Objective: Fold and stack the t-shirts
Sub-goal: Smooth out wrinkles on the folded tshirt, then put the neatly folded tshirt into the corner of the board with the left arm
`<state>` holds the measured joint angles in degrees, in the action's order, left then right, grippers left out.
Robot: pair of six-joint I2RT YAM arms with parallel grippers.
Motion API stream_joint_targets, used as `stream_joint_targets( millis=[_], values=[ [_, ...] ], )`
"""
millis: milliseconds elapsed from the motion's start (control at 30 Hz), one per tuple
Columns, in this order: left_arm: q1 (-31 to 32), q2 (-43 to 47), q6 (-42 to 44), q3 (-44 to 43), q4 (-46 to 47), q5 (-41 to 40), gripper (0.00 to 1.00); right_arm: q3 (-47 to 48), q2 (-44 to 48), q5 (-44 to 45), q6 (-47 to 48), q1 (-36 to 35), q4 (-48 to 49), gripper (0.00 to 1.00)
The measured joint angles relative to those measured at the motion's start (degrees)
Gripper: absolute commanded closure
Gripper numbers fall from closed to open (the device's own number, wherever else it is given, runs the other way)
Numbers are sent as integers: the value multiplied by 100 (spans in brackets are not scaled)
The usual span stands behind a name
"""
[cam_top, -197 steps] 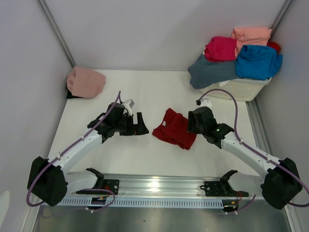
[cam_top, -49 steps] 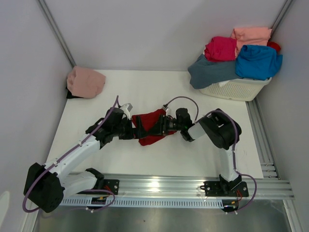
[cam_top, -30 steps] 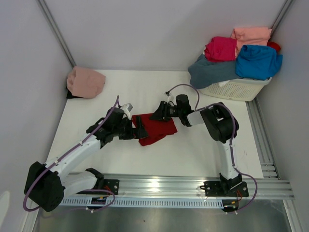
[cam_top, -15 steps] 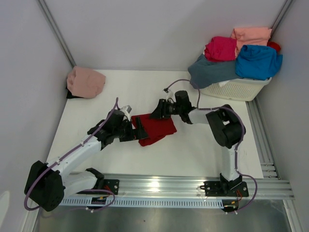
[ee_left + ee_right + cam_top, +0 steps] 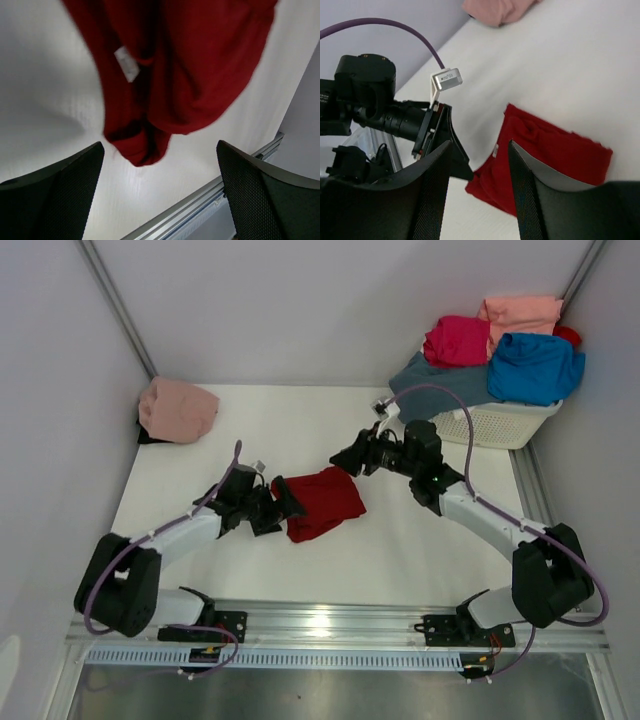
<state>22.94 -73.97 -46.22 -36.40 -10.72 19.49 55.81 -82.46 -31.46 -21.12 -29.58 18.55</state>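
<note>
Whereas your right arm was folded tight half a second ago, with its claw at the far edge of the shirt, it has now stretched out and drawn the right claw (image 5: 350, 459) back toward the basket side. Your left arm has sunk lower and flatter over the table (image 5: 300, 425), while the left claw (image 5: 278, 510) has kept its place at the shirt's left edge. The dark red t-shirt (image 5: 322, 502) has barely shifted and lies as a loosely folded bundle in the middle of the table.

Your left claw is spread as wide as it goes and has hold of nothing. In its wrist view the red cloth (image 5: 190, 75) lies just ahead of the two fingers, a small white label (image 5: 126, 62) showing in a crease and a bunched corner pointing into the gap. Your right claw stands partly open and empty, just off the shirt's far right corner. In its wrist view the shirt (image 5: 545, 155) and the left claw show beyond its fingers.

The dusty pink t-shirt (image 5: 178, 408) sits at the far left corner. The slate grey-blue (image 5: 440, 388), magenta (image 5: 457, 340), salmon (image 5: 520, 312) and bright blue (image 5: 535, 367) t-shirts are heaped on the white basket (image 5: 500, 425) at the far right.
</note>
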Motion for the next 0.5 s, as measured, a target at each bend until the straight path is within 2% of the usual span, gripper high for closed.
stream_joint_targets(
  millis=[100, 200, 333, 500],
  values=[
    [-258, -470, -358, 446, 498, 365, 4, -481, 227, 286, 74, 24, -162, 48],
    [-352, -570, -636, 564, 861, 577, 4, -911, 330, 503, 105, 70, -332, 48],
    [-352, -828, -796, 533, 1207, 603, 7, -1381, 592, 697, 87, 125, -505, 47],
    [-352, -1526, -931, 13, 1377, 688, 16, -1526, 979, 907, 11, 144, -511, 47]
  ],
)
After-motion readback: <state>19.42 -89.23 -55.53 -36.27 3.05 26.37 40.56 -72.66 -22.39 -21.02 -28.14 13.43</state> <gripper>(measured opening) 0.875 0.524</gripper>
